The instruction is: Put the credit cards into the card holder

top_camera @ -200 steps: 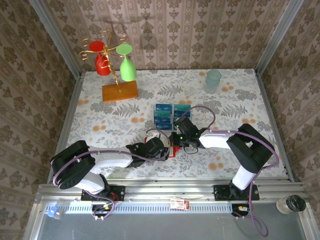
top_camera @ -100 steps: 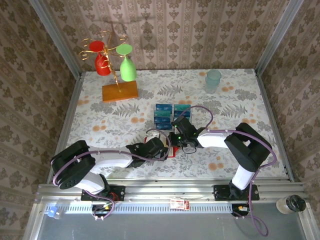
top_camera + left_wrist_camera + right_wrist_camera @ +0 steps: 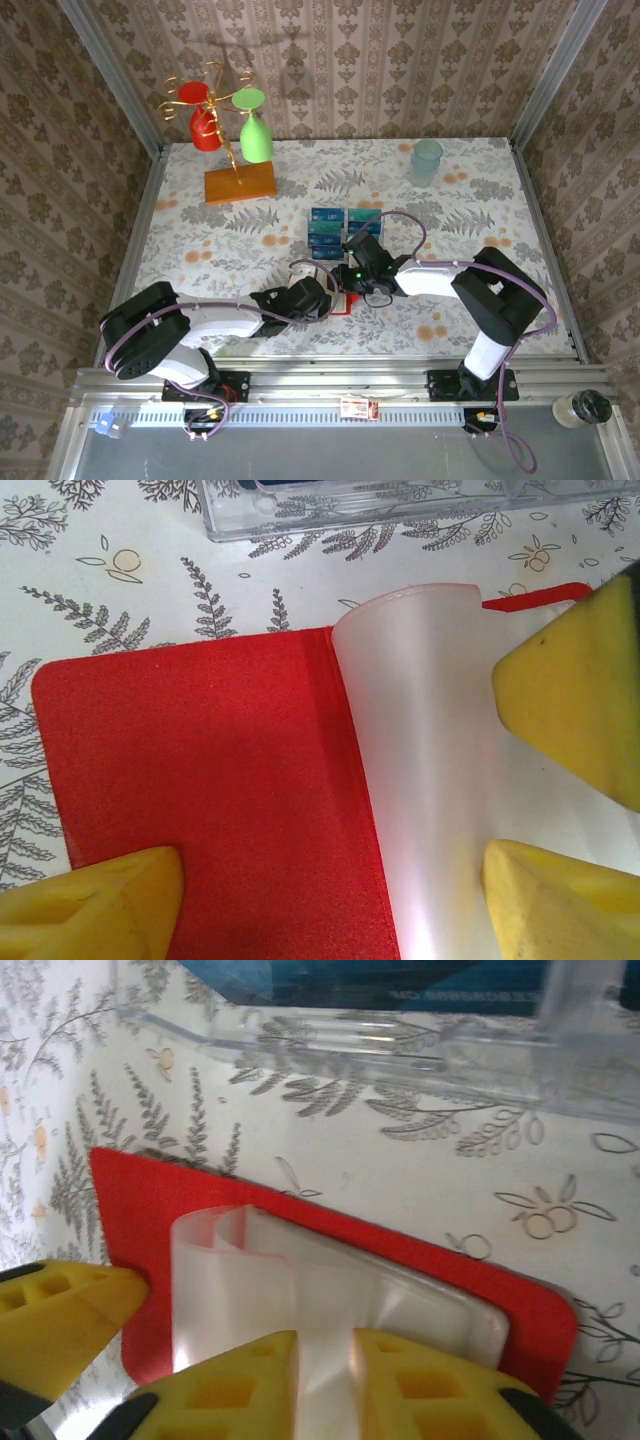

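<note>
Since a second ago my right arm has edged slightly leftward over the card holder (image 3: pixel 200 780), and my left has barely shifted. My left pincer (image 3: pixel 333 865) stands spread wide above the holder, one spongy yellow pad (image 3: pixel 110 900) over the grainy red cover and the other over a frosted plastic sleeve (image 3: pixel 420 730) that curls up from the fold. The holder lies open and flat on the fern-printed table (image 3: pixel 200 250), just in front of the clear acrylic rack (image 3: pixel 400 1050), where the glossy blue and teal credit cards (image 3: pixel 340 228) sit in stepped rows. My right pincer (image 3: pixel 325 1345) has its ribbed yellow pads a narrow gap apart, with the limp clear sleeve running between them. Whether they grip it I cannot tell.
</note>
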Controlling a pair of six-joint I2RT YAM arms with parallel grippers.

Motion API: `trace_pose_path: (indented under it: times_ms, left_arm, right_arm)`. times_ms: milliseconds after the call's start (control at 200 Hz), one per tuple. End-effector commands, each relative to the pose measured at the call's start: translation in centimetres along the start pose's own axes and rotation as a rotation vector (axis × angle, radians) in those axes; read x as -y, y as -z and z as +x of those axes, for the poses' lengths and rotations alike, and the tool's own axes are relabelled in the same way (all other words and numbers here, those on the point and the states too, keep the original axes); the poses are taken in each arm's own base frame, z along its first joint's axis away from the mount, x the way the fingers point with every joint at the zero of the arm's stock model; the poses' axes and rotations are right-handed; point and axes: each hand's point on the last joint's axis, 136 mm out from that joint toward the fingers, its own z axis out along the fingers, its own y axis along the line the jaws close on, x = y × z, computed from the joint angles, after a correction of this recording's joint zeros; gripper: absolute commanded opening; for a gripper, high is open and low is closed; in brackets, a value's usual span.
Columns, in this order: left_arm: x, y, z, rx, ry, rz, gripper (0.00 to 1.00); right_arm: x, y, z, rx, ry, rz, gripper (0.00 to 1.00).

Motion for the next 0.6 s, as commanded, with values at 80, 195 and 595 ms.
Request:
trace_pose_path:
  times_ms: [80,195,595]
  left_arm:
    - [-0.8,-0.1,2.1,-0.062,-0.006,-0.004,0.79]
    - [-0.9,0.0,2.1,-0.058,-0.002,0.000,0.79]
    - [-1.2,0.4,2.0,-0.015,0.024,0.026,0.78]
  right_arm:
    - [0.0,0.7,-0.2,0.006,-0.014,0.013,0.38]
    - [0.2,0.3,0.0,-0.001,-0.024,0.013,0.39]
    - [-1.0,2.1,-1.6,0.060,-0.093,-0.071,0.41]
